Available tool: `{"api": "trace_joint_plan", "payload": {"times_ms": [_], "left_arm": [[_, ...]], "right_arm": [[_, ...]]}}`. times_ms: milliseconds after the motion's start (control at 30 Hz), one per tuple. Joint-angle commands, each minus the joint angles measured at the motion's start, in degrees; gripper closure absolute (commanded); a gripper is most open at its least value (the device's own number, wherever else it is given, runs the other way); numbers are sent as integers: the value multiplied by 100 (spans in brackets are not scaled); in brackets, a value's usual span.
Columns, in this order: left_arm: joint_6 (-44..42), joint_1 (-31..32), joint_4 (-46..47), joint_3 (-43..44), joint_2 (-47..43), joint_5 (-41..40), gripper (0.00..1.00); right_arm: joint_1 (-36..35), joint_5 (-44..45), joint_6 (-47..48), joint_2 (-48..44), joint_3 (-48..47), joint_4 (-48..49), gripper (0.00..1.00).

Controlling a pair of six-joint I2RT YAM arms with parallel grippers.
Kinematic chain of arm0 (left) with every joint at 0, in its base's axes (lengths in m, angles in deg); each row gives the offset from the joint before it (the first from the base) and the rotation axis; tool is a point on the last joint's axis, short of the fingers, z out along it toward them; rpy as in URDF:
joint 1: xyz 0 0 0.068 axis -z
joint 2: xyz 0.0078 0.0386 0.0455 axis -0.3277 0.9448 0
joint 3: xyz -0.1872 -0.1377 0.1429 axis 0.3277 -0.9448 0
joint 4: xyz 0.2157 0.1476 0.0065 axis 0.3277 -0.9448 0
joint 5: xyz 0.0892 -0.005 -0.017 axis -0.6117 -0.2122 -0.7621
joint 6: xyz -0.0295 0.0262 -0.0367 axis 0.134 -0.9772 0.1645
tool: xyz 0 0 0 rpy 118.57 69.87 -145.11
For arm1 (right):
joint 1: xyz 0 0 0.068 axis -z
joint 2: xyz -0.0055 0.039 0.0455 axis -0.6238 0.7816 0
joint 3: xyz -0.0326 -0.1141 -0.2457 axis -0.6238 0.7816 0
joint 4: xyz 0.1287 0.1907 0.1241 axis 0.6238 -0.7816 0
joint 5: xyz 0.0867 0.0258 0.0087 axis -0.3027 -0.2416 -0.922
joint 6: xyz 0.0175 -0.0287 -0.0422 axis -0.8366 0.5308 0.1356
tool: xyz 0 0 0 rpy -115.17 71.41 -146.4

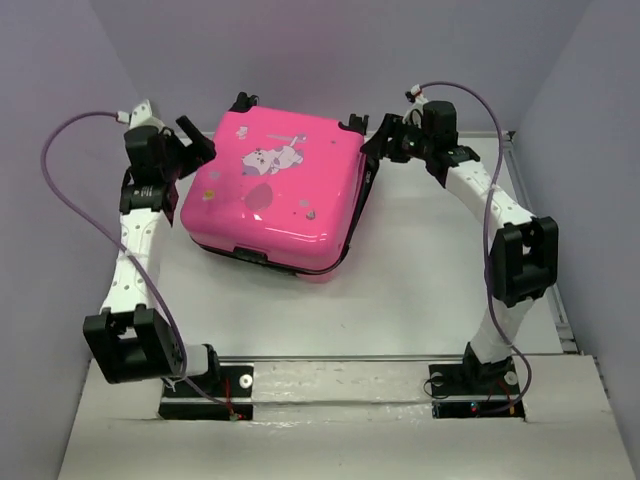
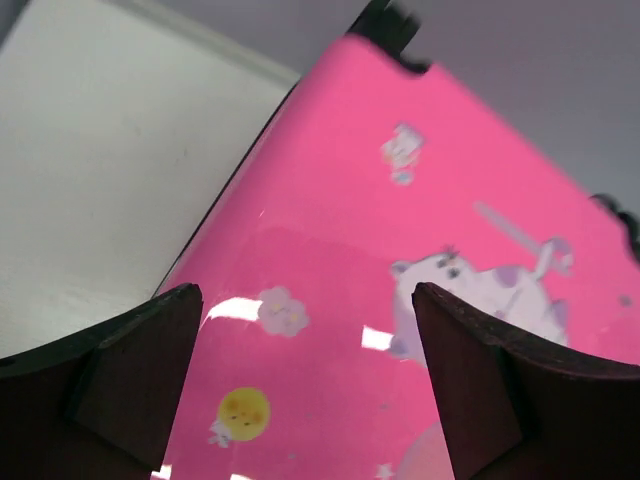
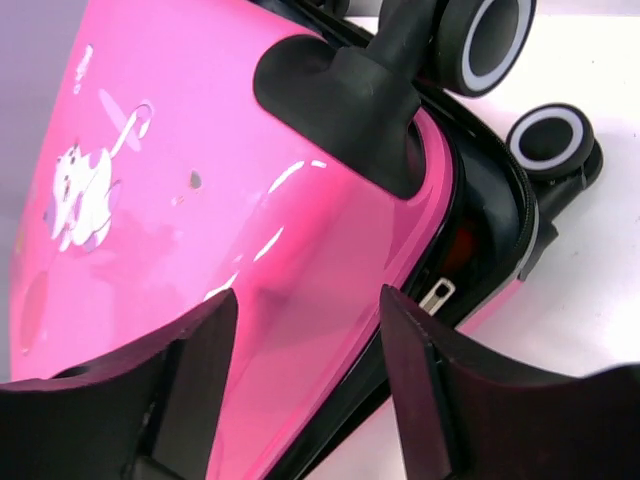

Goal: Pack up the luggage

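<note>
The hot-pink luggage (image 1: 272, 185) lies flat on the white table, lid down but the seam gapes a little along its right side. Its cartoon print faces up. My left gripper (image 1: 198, 140) is open at the luggage's far left corner, jaws spread above the pink lid (image 2: 330, 300). My right gripper (image 1: 377, 140) is open at the far right corner, beside the black wheels (image 3: 500, 40). In the right wrist view its jaws straddle the lid's edge (image 3: 320, 300); a silver zipper pull (image 3: 437, 293) and something red show in the gap.
The white table (image 1: 420, 290) is walled by grey panels left, right and behind. A metal rail (image 1: 535, 240) runs along the table's right edge. Both arm bases (image 1: 340, 385) sit at the near edge.
</note>
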Motion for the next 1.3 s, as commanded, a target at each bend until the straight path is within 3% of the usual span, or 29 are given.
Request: {"api": "trace_joint_plan", "payload": {"times_ms": [0, 67, 100, 133, 167, 200, 267, 333, 433, 533, 600, 667, 700, 767, 800, 867, 1000, 1033, 1133, 1167, 1267], "left_arm": [[-203, 489, -67, 1333, -1043, -603, 1], [-300, 954, -216, 1317, -1238, -596, 1], [-370, 1497, -287, 1195, -1352, -587, 1], [-345, 1764, -331, 1020, -1605, -448, 1], [-301, 2019, -357, 748, -1747, -333, 1], [-162, 2561, -375, 93, -2070, -280, 1], [93, 3135, -280, -1057, -2476, -437, 1], [496, 3819, -244, -1756, -3063, -769, 1], [920, 4008, -261, -3006, -3882, -1481, 1], [1035, 3824, -454, -3157, -4156, -2369, 1], [799, 3289, -201, -2922, -4034, -2241, 1], [475, 2580, 54, -2274, -3274, -1444, 1], [386, 2358, 81, -1973, -3269, -1440, 1], [280, 2023, 116, -1384, -2542, -1299, 1], [114, 1786, 178, -825, -2305, -1351, 1], [16, 1504, 126, -30, -1514, -1501, 1], [165, 495, -24, 1025, 24, -617, 5], [261, 153, -41, 1166, 575, -292, 8], [341, -332, -41, 1597, 1464, -148, 44], [358, -439, -111, 1798, 1642, -139, 67], [341, -711, -225, 2089, 2276, 28, 94]], "right_arm": [[110, 142, 102, -797, 311, -190, 32], [110, 160, 208, -1351, 653, -182, 32], [110, 38, 226, -1544, 1107, -164, 34], [110, -76, 269, -1764, 1416, -25, 40], [110, -208, 226, -2262, 1767, 142, 49], [40, -496, 156, -2519, 2589, 622, 69], [-257, -622, 182, -3133, 3306, 959, 93], [-546, -709, 365, -3426, 4104, 1249, 93], [-892, -719, 463, -3769, 4837, 1593, 91], [-962, -702, 261, -3901, 5128, 1935, 83], [-962, -465, 200, -3884, 5085, 1911, 81], [-962, -211, 165, -3866, 4988, 1788, 81], [-962, -113, 164, -3866, 4988, 1787, 81], [-962, 141, 138, -3893, 5014, 1752, 85], [-962, 447, 147, -3875, 5023, 1709, 92], [-962, 861, 173, -3788, 5005, 1594, 93], [-962, 1441, 164, -3445, 4865, 1471, 93], [-962, 1548, 173, -3357, 4699, 1349, 93], [-962, 1891, 147, -3094, 4400, 1260, 93], [-962, 1909, 164, -3006, 4312, 1234, 93], [-962, 2050, 182, -2681, 4021, 1190, 93]]}}
